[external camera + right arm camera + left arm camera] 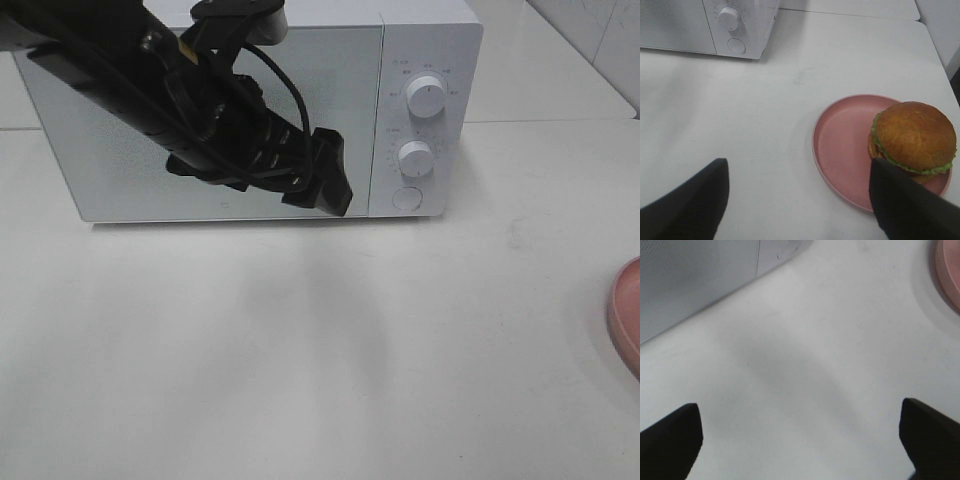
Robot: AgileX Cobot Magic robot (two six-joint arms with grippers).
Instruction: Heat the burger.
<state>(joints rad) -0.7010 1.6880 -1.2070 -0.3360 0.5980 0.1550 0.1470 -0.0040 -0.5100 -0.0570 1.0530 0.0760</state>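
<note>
The burger (914,134), with a golden-brown bun and green lettuce, sits on a pink plate (845,150) on the white table. Only the plate's rim (625,312) shows at the right edge of the exterior high view, where the burger is out of view. My right gripper (800,200) is open and empty, above the table beside the plate, one finger (905,205) overlapping the burger's edge. My left gripper (325,172) hangs in front of the shut door of the white microwave (420,60), open and empty, its dark fingers (670,440) spread over bare table.
The microwave has two round knobs (426,97) and a round button (406,198) on its right panel. The plate's rim also shows in a corner of the left wrist view (947,270). The table's far edge meets a tiled wall (590,20).
</note>
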